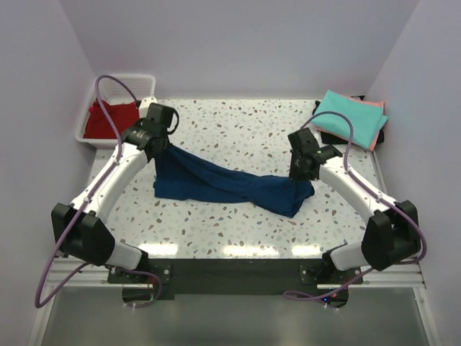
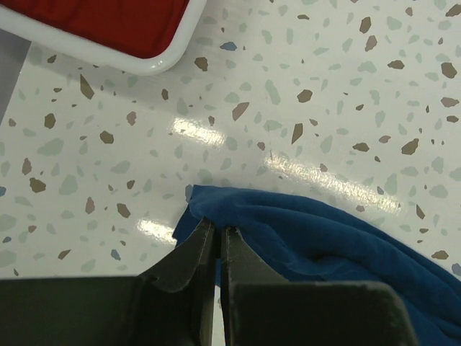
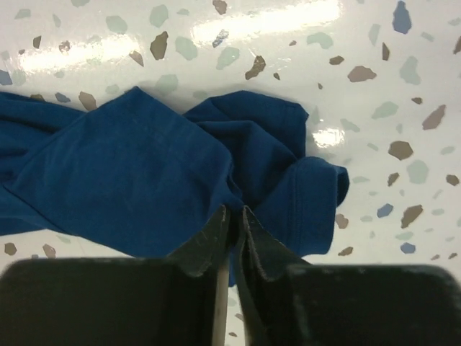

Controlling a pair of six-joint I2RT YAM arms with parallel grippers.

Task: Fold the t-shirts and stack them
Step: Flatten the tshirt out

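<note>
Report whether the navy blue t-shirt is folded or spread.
Neither: bunched. The navy blue cloth t-shirt lies in a rumpled band between left gripper and right gripper, only the left pinching one end.

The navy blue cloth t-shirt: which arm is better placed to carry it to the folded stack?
Probably the right. The right gripper is above the navy blue cloth t-shirt at the end nearer the teal and salmon-pink folded stack. The left gripper grips the other end, by the white basket.
</note>
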